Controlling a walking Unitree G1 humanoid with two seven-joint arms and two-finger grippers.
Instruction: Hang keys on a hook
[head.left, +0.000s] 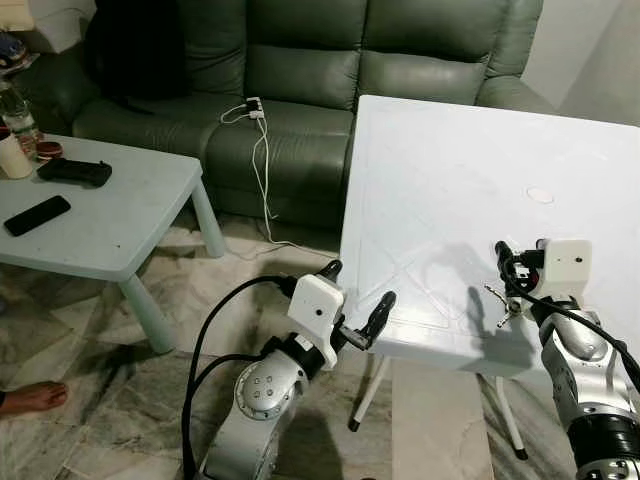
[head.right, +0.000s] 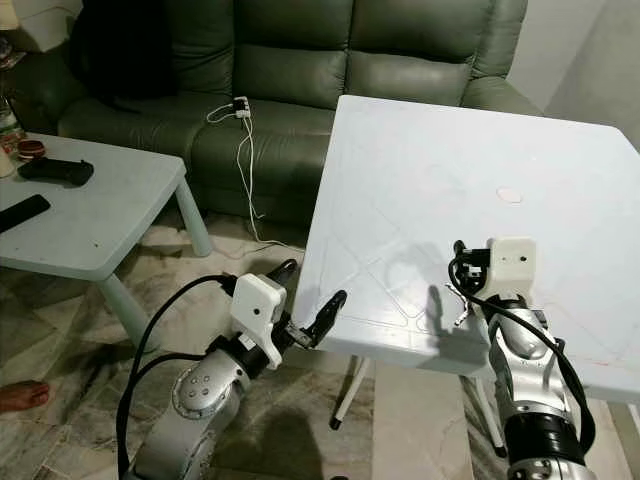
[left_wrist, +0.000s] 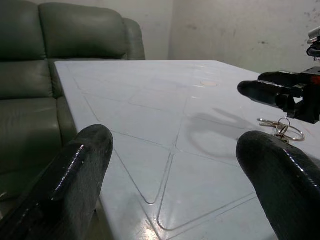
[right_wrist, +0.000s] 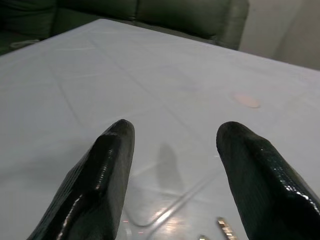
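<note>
The robot stands at the near edge of a white plastic table (head.left: 450, 180), with a grey-green sofa (head.left: 300, 70) behind it and a low pale-blue side table (head.left: 110, 215) off to its left. The keys (head.left: 500, 305), a small bunch on a metal ring, sit near the table's front edge by the right gripper (head.left: 508, 272); in the left wrist view they (left_wrist: 280, 129) appear directly under the black fingers of that gripper, but whether they hang from it or rest on the tabletop cannot be told. In the right wrist view the right gripper's two fingers (right_wrist: 107, 165) stand well apart over the table surface, with a bit of metal key (right_wrist: 225, 229) showing low between them. The left gripper (head.left: 362, 300) is held at the table's near-left corner, level with the edge, its two fingers also spread wide with nothing between them. A white charger and cable (head.left: 255, 120) lie on the sofa seat, and a dark remote (head.left: 37, 215) and a black controller (head.left: 75, 172) lie on the side table. A person's bare foot (head.left: 30, 398) rests on the marble floor (head.left: 150, 400) at the robot's far left.
</note>
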